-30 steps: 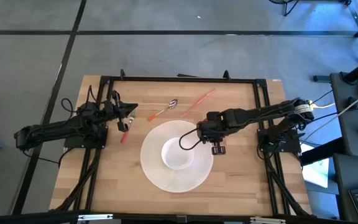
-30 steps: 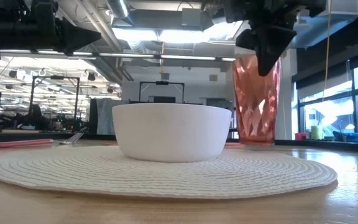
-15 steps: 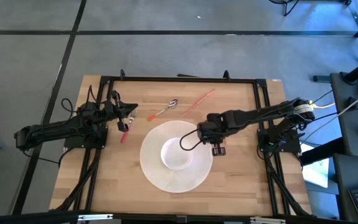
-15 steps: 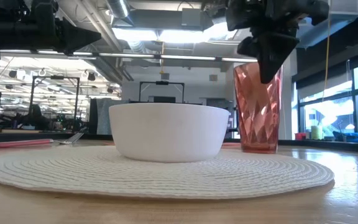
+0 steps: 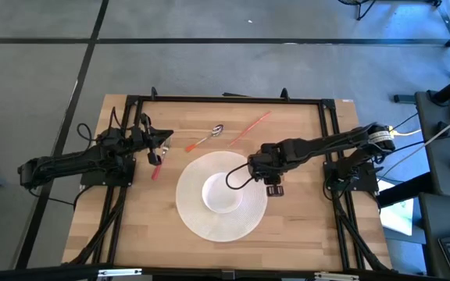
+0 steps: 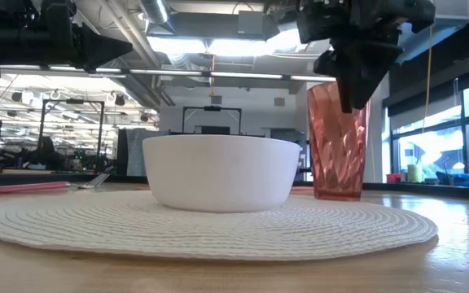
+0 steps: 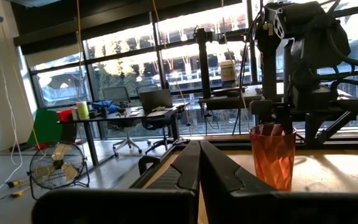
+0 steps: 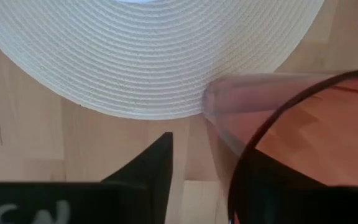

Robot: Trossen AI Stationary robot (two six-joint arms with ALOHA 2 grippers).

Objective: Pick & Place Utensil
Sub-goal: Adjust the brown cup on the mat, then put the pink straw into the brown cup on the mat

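High view: right gripper (image 5: 272, 186) above red cup (image 6: 337, 140), jaws straddling its rim, grip not confirmed | cup upright beside placemat (image 5: 198, 222) | spoon (image 5: 203, 139) and red utensil (image 5: 248, 126) untouched behind bowl (image 5: 223, 193) | left gripper (image 5: 161, 144) closed, idle | advice: release squarely, lift straight clear before reaching for a utensil.

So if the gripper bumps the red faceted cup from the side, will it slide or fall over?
The red faceted cup is tall and narrows toward its base, so a high bump would probably tip it. It looks like thin, translucent plastic, so likely light and easy to shove across the wooden table. The right gripper hangs near its rim, where a nudge is riskiest.
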